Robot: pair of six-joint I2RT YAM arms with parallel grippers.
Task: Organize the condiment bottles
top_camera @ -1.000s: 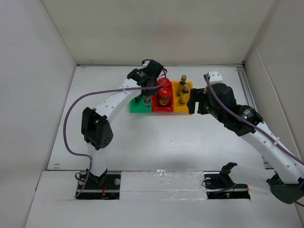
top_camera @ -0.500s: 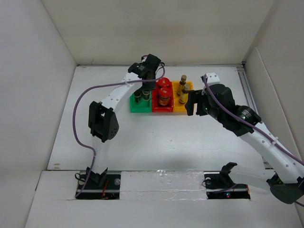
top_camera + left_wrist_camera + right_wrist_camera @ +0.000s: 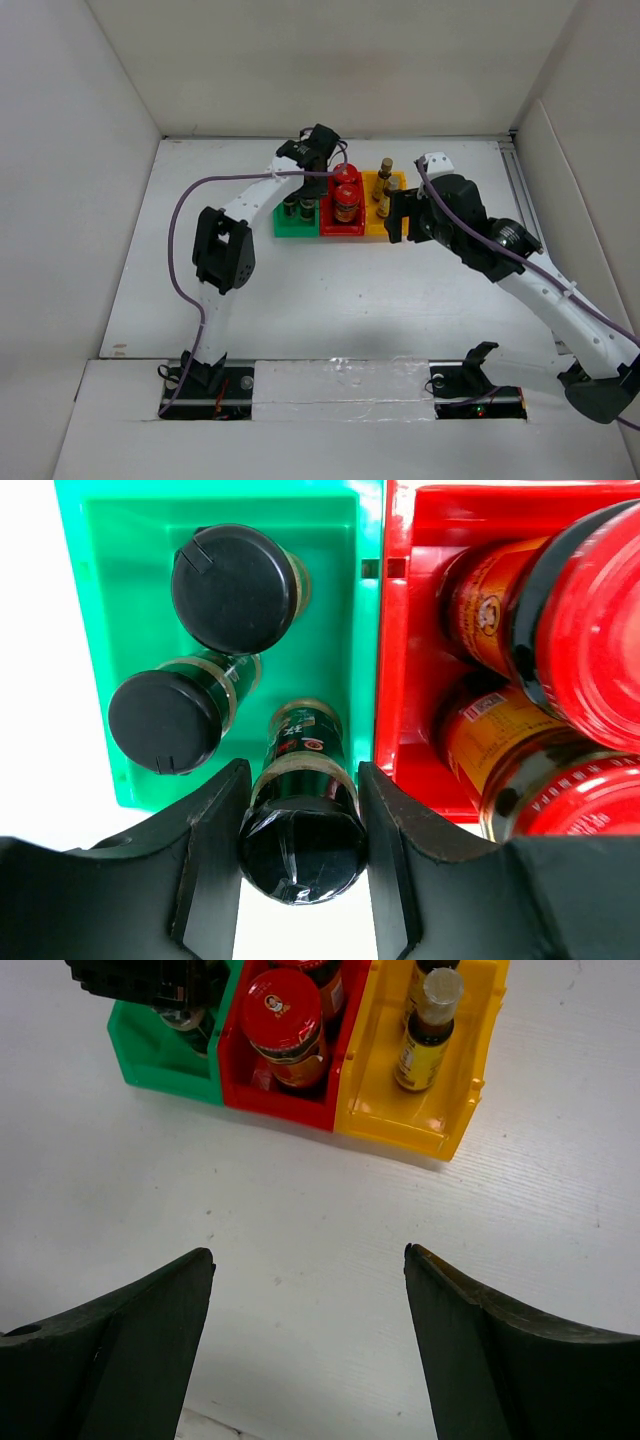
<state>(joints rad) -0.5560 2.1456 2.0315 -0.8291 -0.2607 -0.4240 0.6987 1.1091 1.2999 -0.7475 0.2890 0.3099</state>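
The left gripper (image 3: pixel 300 772) is clamping its two black fingers on a short black-capped bottle (image 3: pixel 300 852), just under the cap; over the last second it has been edging a little toward the far side of the table (image 3: pixel 200 200), while the left arm's elbow (image 3: pixel 225 250) has been swinging in toward the middle; the held bottle is hanging with its lower part inside the walls of the green bin (image 3: pixel 330 590), in the corner beside the red bin (image 3: pixel 410 680); whether its base is touching the bin floor I cannot tell; its long axis is running close to vertical, in line with the wrist, cap pointing up at the wrist camera and base pointing down into the bin, with perhaps a slight lean; two other black-capped bottles (image 3: pixel 235 588) are standing upright just beside it in the same bin; outward from there, the two red-capped jars (image 3: pixel 285 1020) are sitting in the red bin and the two yellow-labelled bottles (image 3: pixel 425 1040) in the yellow bin (image 3: pixel 440 1125); so I judge this to be the last bottle going home, with only the setting down and letting go remaining; the right gripper (image 3: pixel 308 1255) is hovering with its jaws wide apart and holding nothing, over bare table in front of the bins, having been drifting slightly leftward toward them.
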